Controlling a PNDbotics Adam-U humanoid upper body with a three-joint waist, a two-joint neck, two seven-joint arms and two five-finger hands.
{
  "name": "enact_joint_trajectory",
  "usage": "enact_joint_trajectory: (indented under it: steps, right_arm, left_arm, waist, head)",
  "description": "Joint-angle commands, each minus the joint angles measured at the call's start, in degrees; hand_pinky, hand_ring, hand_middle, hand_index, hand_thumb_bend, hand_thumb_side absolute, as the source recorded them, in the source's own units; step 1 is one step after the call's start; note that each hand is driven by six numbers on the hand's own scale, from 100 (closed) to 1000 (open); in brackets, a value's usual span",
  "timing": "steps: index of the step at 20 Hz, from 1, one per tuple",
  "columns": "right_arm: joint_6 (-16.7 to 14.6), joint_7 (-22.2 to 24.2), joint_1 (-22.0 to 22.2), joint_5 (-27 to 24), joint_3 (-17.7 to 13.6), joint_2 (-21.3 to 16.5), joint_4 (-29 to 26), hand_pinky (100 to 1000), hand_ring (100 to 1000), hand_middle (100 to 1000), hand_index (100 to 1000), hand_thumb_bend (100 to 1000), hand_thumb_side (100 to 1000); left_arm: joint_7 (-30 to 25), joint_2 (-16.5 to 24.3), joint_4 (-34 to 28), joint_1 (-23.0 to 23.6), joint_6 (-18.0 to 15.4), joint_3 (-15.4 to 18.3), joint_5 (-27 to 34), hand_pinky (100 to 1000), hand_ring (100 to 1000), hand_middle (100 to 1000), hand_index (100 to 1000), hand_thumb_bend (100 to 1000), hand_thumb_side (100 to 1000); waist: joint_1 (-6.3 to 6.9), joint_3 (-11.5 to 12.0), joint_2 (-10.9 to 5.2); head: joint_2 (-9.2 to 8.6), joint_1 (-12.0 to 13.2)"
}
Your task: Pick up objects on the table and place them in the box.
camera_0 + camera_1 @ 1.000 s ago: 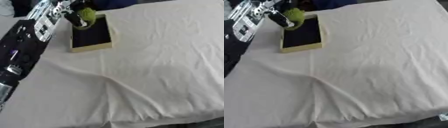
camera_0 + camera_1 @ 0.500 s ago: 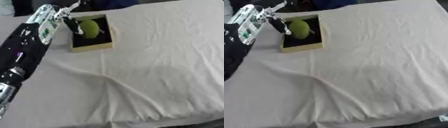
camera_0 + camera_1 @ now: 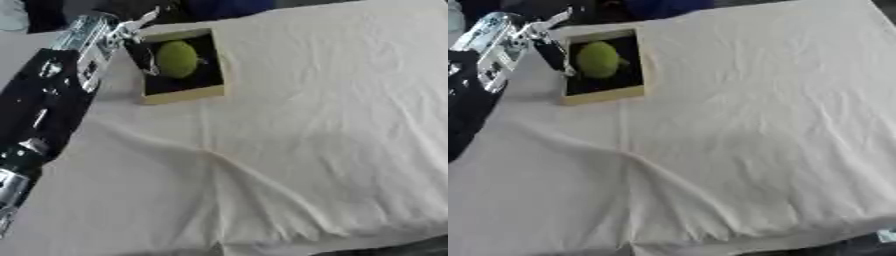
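Left eye view: the green ball (image 3: pixel 178 59) lies inside the box (image 3: pixel 185 93), just beside the left hand (image 3: pixel 131 35), whose fingers are spread apart and hold nothing — a careless withdrawal could catch the box wall and drag it across the table (image 3: pixel 332 125).

Right eye view: the arm reaches in from the left, the hand beside the box's left rim — right hand unseen

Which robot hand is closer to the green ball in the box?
The left robot hand, just left of the green ball in the box. The right robot hand isn't in view.
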Motion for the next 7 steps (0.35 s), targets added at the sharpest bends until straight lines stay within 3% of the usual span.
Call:
enact_joint_trajectory:
  steps: [1, 2, 6, 7]
  right_arm:
    - [-0.31, -0.02, -0.36, -0.19, -0.52, -0.99, -0.93, 713, 534, 562, 890, 100, 646]
    - [-0.42, -0.13, -0.53, -0.31, -0.5, -1.09, -1.07, 714, 536, 564, 889, 100, 644]
    - [-0.76, -0.56, -0.91, -0.64, -0.39, -1.45, -1.25, 714, 536, 564, 889, 100, 644]
    - [-0.8, -0.57, -0.97, -0.67, -0.39, -1.52, -1.25, 714, 546, 573, 883, 100, 624]
  left_arm:
    - [1.99, 2.59, -3.78, -2.72, 1.71, 2.82, 0.68, 821, 885, 810, 875, 567, 100]
    - [2.85, 3.08, -5.18, -3.24, 1.85, 3.9, 1.48, 802, 877, 784, 869, 286, 100]
    - [6.31, 4.72, -10.78, -2.54, 0.64, 7.31, 4.88, 802, 877, 784, 869, 286, 100]
    - [7.18, 5.06, -12.19, -2.0, 1.0, 7.21, 5.74, 800, 869, 763, 869, 237, 100]
  waist:
    - [-0.55, 0.16, -0.99]
    - [-0.6, 0.33, -1.12]
    - [-0.52, 0.54, -1.12]
    - [-0.53, 0.56, -1.14]
  head:
    - [0.28, -0.49]
    - [0.28, -0.84]
    - [0.28, -1.32]
    - [0.28, -1.45]
